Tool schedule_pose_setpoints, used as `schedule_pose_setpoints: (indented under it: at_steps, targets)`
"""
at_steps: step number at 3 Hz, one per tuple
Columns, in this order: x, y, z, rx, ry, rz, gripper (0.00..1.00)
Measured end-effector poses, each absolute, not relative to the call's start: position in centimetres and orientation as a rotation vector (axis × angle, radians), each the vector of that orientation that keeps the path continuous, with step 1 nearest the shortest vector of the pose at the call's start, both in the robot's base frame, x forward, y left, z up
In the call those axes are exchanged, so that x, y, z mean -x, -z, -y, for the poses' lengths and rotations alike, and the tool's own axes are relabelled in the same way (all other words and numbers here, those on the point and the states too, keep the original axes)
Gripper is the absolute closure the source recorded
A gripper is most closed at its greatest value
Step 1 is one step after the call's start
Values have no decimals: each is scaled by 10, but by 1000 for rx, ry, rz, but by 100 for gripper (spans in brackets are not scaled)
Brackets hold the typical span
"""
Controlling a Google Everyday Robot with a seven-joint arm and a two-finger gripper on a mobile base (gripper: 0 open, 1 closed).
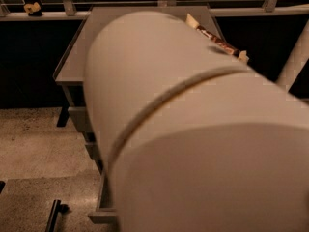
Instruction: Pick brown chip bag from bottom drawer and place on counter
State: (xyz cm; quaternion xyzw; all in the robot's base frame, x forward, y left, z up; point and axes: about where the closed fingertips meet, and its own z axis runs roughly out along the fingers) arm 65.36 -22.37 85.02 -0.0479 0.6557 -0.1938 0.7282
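Note:
My own pale arm fills most of the camera view. My gripper is hidden behind it, somewhere at the far right near the bag. Only a thin strip of the brown chip bag shows above the arm, at the right edge of the counter; whether it rests there or is held I cannot tell. The counter is the flat grey cabinet top at the upper left. The bottom drawer sticks out open at the lower left, its inside hidden by the arm.
Two upper drawer fronts step down below the counter's left edge. A white post leans at the right. A small yellowish object sits on the back ledge. A black handle lies on the speckled floor.

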Motion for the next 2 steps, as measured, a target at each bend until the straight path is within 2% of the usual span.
schedule_pose_setpoints:
  at_steps: [2]
  targets:
    - [-641, -834, 232, 56, 424, -1476, 100]
